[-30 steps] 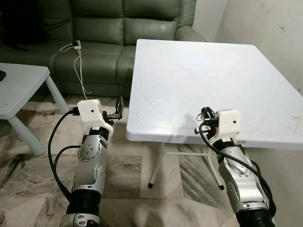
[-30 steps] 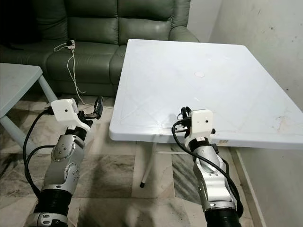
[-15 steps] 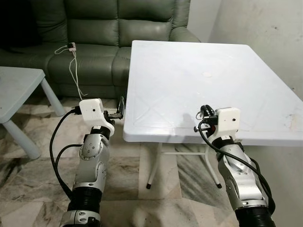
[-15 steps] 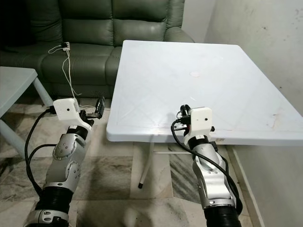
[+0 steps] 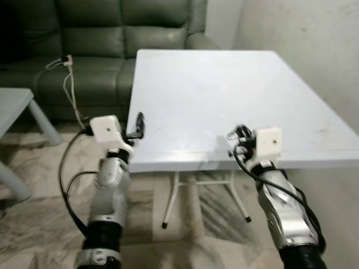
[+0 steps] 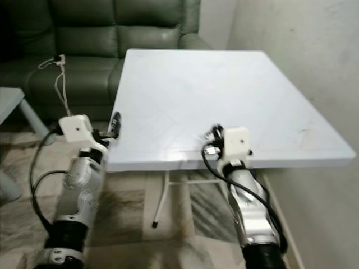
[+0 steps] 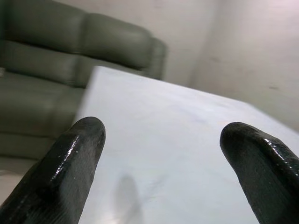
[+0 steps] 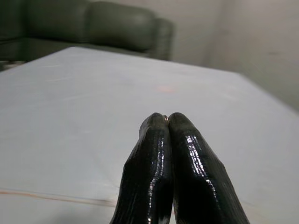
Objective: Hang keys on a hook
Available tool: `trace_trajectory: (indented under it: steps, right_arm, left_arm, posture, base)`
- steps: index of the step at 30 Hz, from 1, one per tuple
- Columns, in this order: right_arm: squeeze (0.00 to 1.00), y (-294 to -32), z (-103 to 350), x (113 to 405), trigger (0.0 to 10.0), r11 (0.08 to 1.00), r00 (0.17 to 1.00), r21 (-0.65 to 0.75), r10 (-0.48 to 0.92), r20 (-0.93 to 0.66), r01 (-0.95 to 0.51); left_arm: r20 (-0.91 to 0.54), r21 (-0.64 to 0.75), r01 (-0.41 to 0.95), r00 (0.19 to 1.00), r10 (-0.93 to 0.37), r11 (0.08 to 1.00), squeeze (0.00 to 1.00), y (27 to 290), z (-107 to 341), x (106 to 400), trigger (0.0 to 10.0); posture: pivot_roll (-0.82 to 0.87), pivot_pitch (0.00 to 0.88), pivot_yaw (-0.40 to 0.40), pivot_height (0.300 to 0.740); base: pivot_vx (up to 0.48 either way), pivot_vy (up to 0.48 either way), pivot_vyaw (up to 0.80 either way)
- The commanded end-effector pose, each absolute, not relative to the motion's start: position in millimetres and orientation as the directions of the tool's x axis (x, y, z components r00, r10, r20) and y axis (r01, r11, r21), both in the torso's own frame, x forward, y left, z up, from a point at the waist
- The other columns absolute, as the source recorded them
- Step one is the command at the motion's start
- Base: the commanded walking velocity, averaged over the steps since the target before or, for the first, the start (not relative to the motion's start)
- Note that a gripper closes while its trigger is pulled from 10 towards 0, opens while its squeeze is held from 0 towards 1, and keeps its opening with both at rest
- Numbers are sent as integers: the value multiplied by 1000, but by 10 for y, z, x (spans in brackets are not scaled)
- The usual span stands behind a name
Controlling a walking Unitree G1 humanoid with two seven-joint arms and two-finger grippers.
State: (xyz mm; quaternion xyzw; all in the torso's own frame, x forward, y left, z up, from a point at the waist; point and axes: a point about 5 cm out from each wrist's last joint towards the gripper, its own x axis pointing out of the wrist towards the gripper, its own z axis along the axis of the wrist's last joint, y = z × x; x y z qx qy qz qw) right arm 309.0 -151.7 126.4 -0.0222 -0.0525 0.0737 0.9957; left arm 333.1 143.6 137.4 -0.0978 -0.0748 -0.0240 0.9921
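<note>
My right gripper [image 5: 239, 134] is held over the near edge of the white table [image 5: 207, 84], fingers pressed shut. In the right wrist view a thin glint of metal [image 8: 165, 116] shows pinched between the fingertips [image 8: 154, 135]; it looks like part of the keys, the rest hidden. My left gripper [image 5: 139, 121] hovers at the table's near left corner, open, with nothing between its fingers [image 7: 70, 158]. No hook can be made out.
A dark green sofa [image 5: 101, 33] stands behind the table, with a white charger cable [image 5: 67, 73] on its seat. A low pale table [image 5: 11, 106] is at the far left. A bare wall [image 5: 314, 45] runs close along the right. Marble floor lies below.
The camera has swung to the right, so the table and sofa slide left in the picture, which is now blurred. Both arms keep their pose; the grippers' states are unchanged.
</note>
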Motion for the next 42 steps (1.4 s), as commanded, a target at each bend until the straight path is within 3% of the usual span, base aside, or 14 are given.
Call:
trace_trajectory:
  steps: [1, 36, 42]
  right_arm:
    - [0, -1502, 1297, 3097, 10000, 987, 981, -50, 155, 117, -150]
    - [0, -1505, 1298, 3084, 10000, 988, 982, -47, 153, 113, -149]
    - [0, -1500, 1303, 3086, 10000, 988, 982, -43, 152, 113, -148]
  left_arm:
    - [167, -171, 60, 986, -31, 983, 0, 1457, 1413, 3349, 10000]
    - [155, -147, 43, 988, -19, 988, 0, 1478, 1395, 3332, 10000]
    - [159, -167, 49, 987, -22, 985, 0, 1473, 1407, 3335, 10000]
  posture:
    - [-34, 0, -65, 740]
    - [-33, 0, -77, 740]
    - [-31, 0, -78, 740]
  base:
    - [0, 0, -769]
    - [0, 0, -765]
    - [0, -400, -761]
